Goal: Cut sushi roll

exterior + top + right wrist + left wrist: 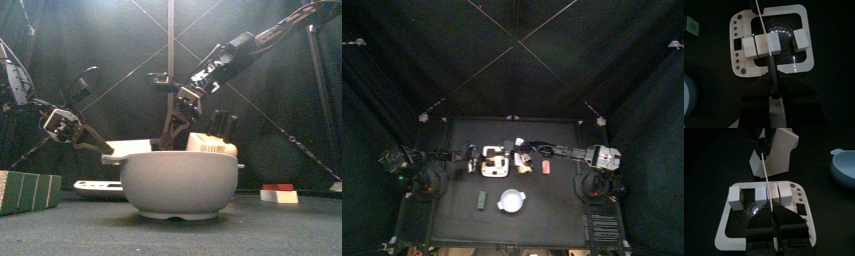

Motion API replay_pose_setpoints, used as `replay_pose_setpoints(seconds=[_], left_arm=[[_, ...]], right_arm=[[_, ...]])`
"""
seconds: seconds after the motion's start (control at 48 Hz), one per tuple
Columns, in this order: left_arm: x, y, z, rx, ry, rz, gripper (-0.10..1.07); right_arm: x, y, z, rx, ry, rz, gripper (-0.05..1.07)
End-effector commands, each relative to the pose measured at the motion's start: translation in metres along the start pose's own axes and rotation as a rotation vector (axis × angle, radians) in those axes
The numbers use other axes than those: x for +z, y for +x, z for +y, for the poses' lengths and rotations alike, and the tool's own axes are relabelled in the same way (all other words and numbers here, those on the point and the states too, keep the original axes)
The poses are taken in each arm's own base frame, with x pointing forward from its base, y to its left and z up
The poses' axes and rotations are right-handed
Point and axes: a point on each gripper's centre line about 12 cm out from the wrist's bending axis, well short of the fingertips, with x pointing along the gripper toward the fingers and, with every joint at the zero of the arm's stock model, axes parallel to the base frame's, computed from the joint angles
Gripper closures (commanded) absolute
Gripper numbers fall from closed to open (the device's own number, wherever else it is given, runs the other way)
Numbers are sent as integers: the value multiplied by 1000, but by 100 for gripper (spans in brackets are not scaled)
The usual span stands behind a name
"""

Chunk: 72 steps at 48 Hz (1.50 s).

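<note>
A white sushi roll [754, 46] with one piece apart lies across a white hot plate [739, 65] with a dark middle. My right gripper [772, 87] is shut on the black handle of a knife [761, 27]. The thin blade lies across the roll near its middle. In the left wrist view the roll [741, 198] shows with the blade [765, 178] running over it. My left gripper [774, 223] is shut over the near edge of the hot plate. In the top view the hot plate lies at the table's centre between both arms.
A white knife block [781, 150] stands just right of the hot plate. A pale bowl [512, 201] sits toward the front, large in the front view [181, 185]. A green block [481, 199] lies left of the bowl. A small red and white piece [547, 168] lies right of the hot plate.
</note>
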Motion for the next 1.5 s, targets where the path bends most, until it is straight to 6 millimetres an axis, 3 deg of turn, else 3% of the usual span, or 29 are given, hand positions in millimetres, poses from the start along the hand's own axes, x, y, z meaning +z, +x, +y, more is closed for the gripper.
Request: replay_pose_setpoints(seconds=[0.0,0.438,1.021,1.479], left_arm=[[9,8,1,-11,17,-28,83],[6,10,3,-9,9,-19,83],[-8,22,7,-20,-19,23,83],[-7,24,17,18,-38,15,83]], right_arm=[[19,-18,-4,-28,2,-76,61],[13,-13,-5,-27,6,-61,61],[-8,20,-10,-13,33,16,61],[-4,18,-16,-24,43,4,61]])
